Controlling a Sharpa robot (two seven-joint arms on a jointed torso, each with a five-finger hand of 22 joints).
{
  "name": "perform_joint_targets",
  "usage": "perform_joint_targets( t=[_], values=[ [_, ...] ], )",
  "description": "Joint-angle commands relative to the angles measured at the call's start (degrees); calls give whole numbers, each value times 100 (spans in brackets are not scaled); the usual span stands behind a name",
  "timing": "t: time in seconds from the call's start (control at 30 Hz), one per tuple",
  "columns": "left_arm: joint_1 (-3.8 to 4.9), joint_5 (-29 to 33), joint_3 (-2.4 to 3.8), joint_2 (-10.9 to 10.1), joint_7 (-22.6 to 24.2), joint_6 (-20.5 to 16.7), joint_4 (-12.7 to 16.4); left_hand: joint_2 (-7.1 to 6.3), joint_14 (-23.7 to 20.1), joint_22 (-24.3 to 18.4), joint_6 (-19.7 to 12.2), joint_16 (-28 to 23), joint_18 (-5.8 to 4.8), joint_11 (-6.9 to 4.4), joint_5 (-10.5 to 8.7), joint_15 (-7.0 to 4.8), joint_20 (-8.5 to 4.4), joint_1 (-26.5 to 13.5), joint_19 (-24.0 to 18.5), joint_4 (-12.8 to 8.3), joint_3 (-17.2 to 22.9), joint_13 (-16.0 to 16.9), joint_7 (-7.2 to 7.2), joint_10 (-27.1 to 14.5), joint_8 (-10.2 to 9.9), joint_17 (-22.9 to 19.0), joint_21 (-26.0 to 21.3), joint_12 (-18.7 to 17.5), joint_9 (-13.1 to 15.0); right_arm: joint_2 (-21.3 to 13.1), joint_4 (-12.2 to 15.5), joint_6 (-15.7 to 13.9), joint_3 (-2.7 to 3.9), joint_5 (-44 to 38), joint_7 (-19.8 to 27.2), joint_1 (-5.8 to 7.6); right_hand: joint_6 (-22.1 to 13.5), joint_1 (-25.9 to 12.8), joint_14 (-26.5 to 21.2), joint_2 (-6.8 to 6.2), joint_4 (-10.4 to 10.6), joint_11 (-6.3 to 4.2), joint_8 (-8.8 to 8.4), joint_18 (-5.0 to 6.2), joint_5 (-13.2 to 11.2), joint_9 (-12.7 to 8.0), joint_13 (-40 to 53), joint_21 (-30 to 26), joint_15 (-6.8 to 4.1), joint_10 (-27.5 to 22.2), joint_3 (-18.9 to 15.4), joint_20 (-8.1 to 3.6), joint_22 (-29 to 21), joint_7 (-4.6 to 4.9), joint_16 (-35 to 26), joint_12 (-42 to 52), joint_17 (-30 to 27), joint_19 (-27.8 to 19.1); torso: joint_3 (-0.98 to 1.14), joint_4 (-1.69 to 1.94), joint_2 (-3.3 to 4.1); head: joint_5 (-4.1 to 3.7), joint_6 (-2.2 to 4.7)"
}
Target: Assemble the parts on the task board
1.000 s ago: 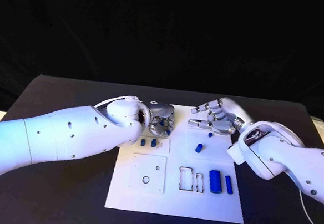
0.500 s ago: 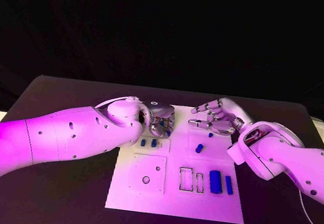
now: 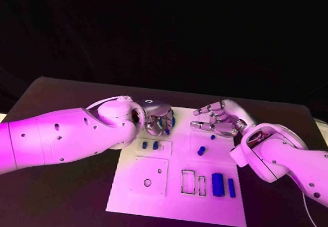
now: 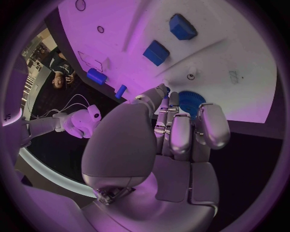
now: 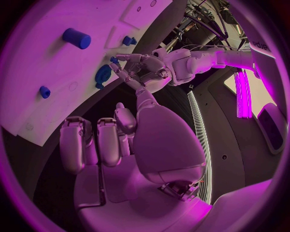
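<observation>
Both hands hang over the far end of the white board [image 3: 176, 206]. The left hand [image 3: 157, 118] pinches a small blue peg, with a round blue disc [image 4: 191, 100] lying behind its fingers. The right hand [image 3: 218, 121] is loosely curled, holding nothing; a blue peg [image 3: 201, 150] lies just beneath it.

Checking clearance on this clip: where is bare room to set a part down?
The task board is bare along its near edge, below the square plate and large blue cylinder. The far end is crowded by the left hand and right hand.
</observation>
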Motion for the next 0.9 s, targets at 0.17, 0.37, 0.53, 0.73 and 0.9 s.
perform_joint_targets(
  t=[0.17,0.37,0.53,0.73,0.9],
  values=[
    [23,259,79,-432,-71,-250,413,15,151,28,74,28,-101,-11,-19,-38,-26,-77,26,-5,48,5,-11,66,-36,-14,63,-57,2,7,-17,21,0,-11,12,-8,35,24,227,56,-8,-20,18,54,20,10,10,-23,-15,-4,-14,0,249,3,-20,10,5,-21,15,45,-18,-11,5],
    [16,320,87,-636,-88,-232,487,11,151,35,82,31,-103,-13,-19,-39,-26,-91,27,-5,52,5,-15,75,-39,-15,70,-65,0,14,-26,29,0,-5,14,-17,35,24,227,56,-8,-20,18,54,20,10,10,-23,-15,-4,-14,0,249,3,-20,10,5,-21,16,77,-22,-12,6],
    [-26,335,83,-641,-95,-202,437,9,150,43,93,32,-104,-18,-19,-41,-27,-100,30,-7,57,6,-20,88,-41,-21,79,-70,0,22,-28,32,0,-3,20,-22,35,24,227,56,-8,-20,18,54,20,10,10,-23,-15,-4,-14,0,249,3,-20,10,5,-21,7,62,-15,8,10],
    [-56,340,76,-619,-137,-126,362,9,150,43,93,32,-104,-18,-19,-41,-27,-100,30,-7,57,6,-20,88,-41,-21,79,-70,0,25,-29,40,0,-2,18,-25,38,26,227,63,-6,-20,19,54,21,10,12,-24,-15,-2,-16,-1,248,3,-23,14,2,-21,13,46,-11,18,3],
    [-64,341,62,-607,-148,-67,329,9,148,42,100,30,-103,-20,-19,-43,-27,-108,28,-8,62,7,-23,97,-43,-31,75,-76,-1,24,-28,41,0,-2,17,-25,38,26,227,63,-6,-20,19,54,21,10,12,-24,-15,-2,-16,-1,248,3,-23,14,2,-21,17,63,-9,8,-14]
  ],
)
